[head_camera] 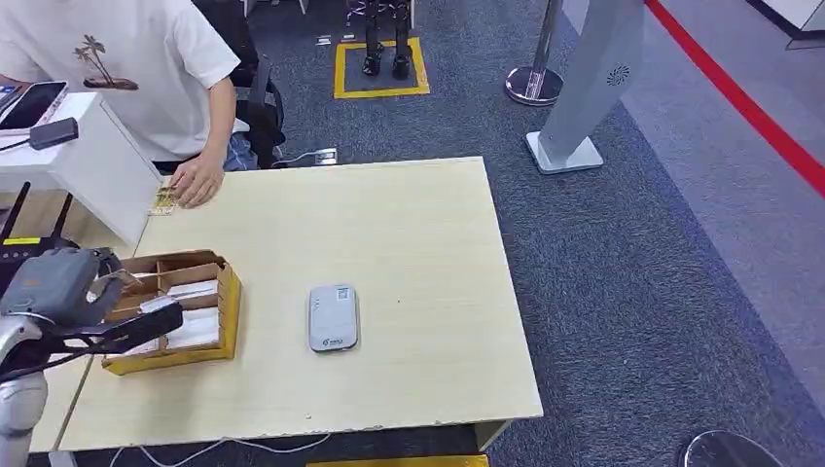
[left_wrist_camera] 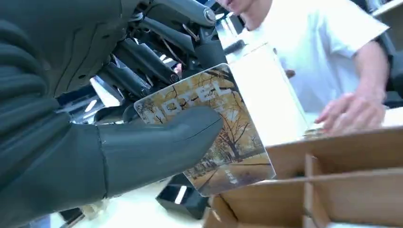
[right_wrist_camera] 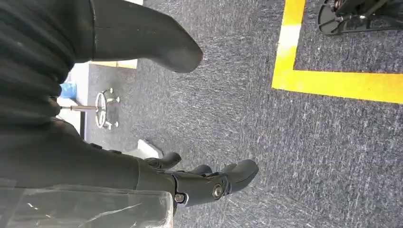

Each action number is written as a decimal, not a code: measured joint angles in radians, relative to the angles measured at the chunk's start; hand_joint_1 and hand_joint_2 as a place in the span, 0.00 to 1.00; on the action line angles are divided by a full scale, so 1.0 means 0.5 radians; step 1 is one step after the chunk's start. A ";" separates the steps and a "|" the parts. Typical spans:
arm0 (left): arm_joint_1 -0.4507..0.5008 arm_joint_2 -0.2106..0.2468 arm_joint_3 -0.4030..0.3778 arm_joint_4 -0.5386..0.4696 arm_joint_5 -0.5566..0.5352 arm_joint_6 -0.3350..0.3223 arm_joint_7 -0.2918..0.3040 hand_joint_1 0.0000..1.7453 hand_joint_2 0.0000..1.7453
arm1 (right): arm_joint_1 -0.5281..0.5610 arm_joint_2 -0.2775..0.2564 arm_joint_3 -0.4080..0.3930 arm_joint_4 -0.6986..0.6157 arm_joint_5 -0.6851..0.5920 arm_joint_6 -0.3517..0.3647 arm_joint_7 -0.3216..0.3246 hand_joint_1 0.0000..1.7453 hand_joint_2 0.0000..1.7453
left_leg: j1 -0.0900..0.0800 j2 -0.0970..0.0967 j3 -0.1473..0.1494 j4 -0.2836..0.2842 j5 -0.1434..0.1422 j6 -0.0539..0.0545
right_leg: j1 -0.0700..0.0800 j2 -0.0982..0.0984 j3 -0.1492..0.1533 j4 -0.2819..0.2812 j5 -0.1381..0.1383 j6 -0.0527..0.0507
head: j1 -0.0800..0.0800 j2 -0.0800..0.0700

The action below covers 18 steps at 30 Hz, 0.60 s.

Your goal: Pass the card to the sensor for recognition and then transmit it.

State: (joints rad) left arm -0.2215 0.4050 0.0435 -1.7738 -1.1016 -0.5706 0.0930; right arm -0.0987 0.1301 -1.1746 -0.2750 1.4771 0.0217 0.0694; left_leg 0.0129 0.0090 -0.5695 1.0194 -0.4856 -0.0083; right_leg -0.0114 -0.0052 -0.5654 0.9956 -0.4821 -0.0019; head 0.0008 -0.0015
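My left hand point(head_camera: 117, 316) hovers over the yellow cardboard card box point(head_camera: 227, 321) at the table's left. The left wrist view shows it pinching a hotel card point(left_wrist_camera: 223, 142) with an autumn-tree picture between thumb point(left_wrist_camera: 157, 142) and fingers point(left_wrist_camera: 142, 71). The grey card sensor point(head_camera: 333, 317) lies flat on the table, to the right of the box and apart from the hand. My right hand point(right_wrist_camera: 190, 183) hangs over the carpet, fingers apart, holding nothing.
A person in a white shirt point(head_camera: 126, 58) sits at the table's far left corner, one hand point(head_camera: 197, 181) resting on another card point(head_camera: 162, 201). The box holds several white cards point(head_camera: 190, 326) in compartments. A white stand point(head_camera: 78, 165) is at the left edge.
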 joint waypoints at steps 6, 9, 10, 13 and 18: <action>0.002 0.219 0.040 -0.090 0.291 -0.050 0.116 1.00 1.00 | 0.002 0.000 0.005 0.015 0.021 0.005 0.001 0.00 1.00 | 0.001 0.000 0.000 0.000 0.000 0.000 | 0.002 0.000 -0.001 0.000 0.000 0.000 | 0.000 0.000; -0.018 0.220 0.037 -0.089 0.077 0.061 0.169 1.00 1.00 | 0.000 0.001 0.019 0.021 0.046 0.011 0.002 0.00 1.00 | 0.001 0.000 0.000 0.000 0.000 0.000 | 0.002 -0.001 -0.003 -0.001 0.000 0.000 | 0.000 0.000; -0.051 0.201 0.032 -0.072 -0.040 0.124 0.180 1.00 1.00 | -0.001 0.001 0.024 0.024 0.052 0.011 0.002 0.00 1.00 | 0.001 -0.001 0.000 0.000 0.001 0.000 | 0.002 -0.001 -0.003 -0.001 0.000 0.000 | 0.000 0.000; -0.240 0.098 0.017 0.052 -0.375 0.275 0.184 1.00 1.00 | -0.009 0.001 0.048 0.033 0.076 0.011 -0.002 0.00 1.00 | 0.000 -0.006 0.000 0.000 0.003 0.000 | 0.002 -0.007 0.000 -0.001 0.002 0.000 | 0.001 0.000; -0.550 -0.099 0.014 0.299 -0.719 0.390 0.135 1.00 1.00 | -0.019 0.001 0.085 0.046 0.114 0.013 -0.002 0.00 1.00 | -0.001 -0.006 0.000 0.001 0.005 -0.001 | 0.002 -0.007 0.000 -0.001 0.005 0.001 | 0.001 0.000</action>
State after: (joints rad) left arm -0.4965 0.3553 0.0504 -1.6244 -1.4613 -0.3758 0.1606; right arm -0.1082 0.1305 -1.1319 -0.2522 1.5339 0.0282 0.0683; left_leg 0.0125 0.0061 -0.5695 1.0201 -0.4832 -0.0086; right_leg -0.0105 -0.0086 -0.5653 0.9950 -0.4795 -0.0016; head 0.0011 -0.0015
